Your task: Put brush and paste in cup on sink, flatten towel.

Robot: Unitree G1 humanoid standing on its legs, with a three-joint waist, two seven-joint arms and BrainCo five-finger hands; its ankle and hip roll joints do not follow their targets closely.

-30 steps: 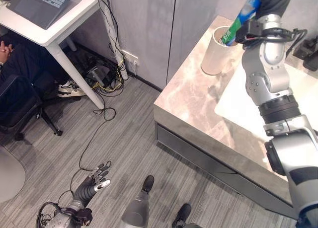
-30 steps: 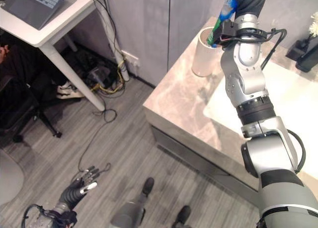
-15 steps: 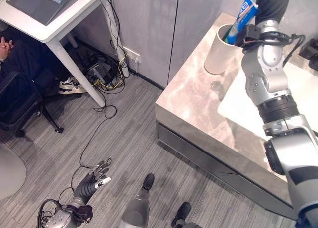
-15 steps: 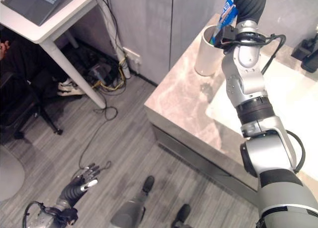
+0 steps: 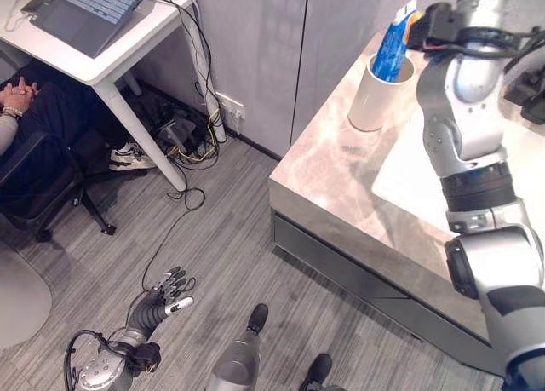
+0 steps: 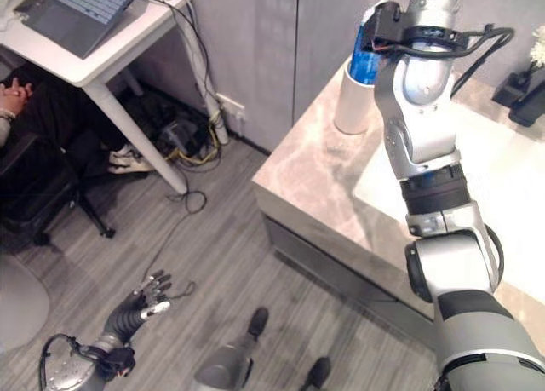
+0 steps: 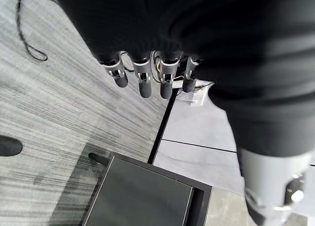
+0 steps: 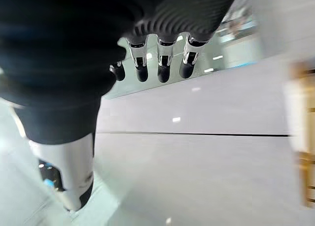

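Note:
A blue and white paste tube [image 5: 394, 47] stands upright in the cream cup [image 5: 373, 100], its top sticking out above the rim. The cup sits at the back left corner of the marble counter [image 5: 341, 186], beside the white sink basin [image 5: 511, 161]. My right arm reaches up over the cup. In the right wrist view my right hand [image 8: 163, 68] has straight fingers and holds nothing. My left hand [image 5: 162, 302] hangs low over the floor, fingers spread and relaxed, and is idle.
A white desk [image 5: 128, 46] with a laptop [image 5: 85, 8] stands at the upper left, a seated person [image 5: 17, 93] and a dark chair [image 5: 47, 195] beneath it. Cables [image 5: 183, 135] lie by the wall. Dark objects [image 5: 532, 97] stand at the counter's right.
The paste tube, held tilted over the cup by my right hand, now stands in the cup on its own. The right hand has let go and risen. The camera has shifted slightly.

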